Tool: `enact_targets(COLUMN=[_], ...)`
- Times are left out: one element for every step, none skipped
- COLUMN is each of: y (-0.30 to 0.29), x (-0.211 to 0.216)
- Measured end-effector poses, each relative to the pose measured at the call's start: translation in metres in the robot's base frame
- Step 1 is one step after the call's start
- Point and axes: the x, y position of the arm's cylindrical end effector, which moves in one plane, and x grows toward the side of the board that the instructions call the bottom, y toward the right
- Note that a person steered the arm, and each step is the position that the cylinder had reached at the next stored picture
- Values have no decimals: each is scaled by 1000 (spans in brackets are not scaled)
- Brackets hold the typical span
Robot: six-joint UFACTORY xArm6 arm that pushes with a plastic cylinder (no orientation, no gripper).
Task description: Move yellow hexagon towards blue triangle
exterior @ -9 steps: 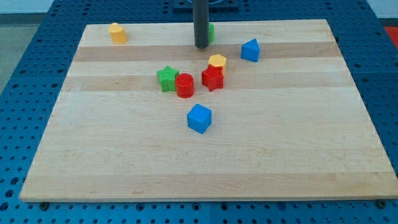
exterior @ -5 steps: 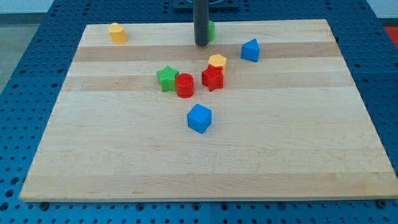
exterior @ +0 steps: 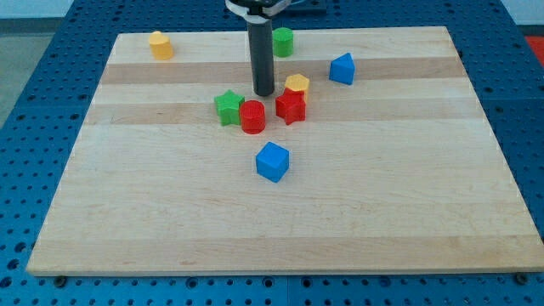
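The yellow hexagon sits near the board's middle top, touching the red star just below it. The blue triangle lies apart to its upper right. My tip stands just left of the yellow hexagon, above the red cylinder, a small gap from both.
A green star touches the red cylinder's left side. A blue cube lies lower, mid-board. A green cylinder sits at the top edge just right of the rod. A yellow block is at the top left.
My tip has moved down the view and slightly left, from beside the green cylinder to just left of the yellow hexagon. No block has moved.
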Motion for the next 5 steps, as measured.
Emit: enact_targets(y=[29, 61, 96, 130, 164], x=[9, 9, 9, 9, 9])
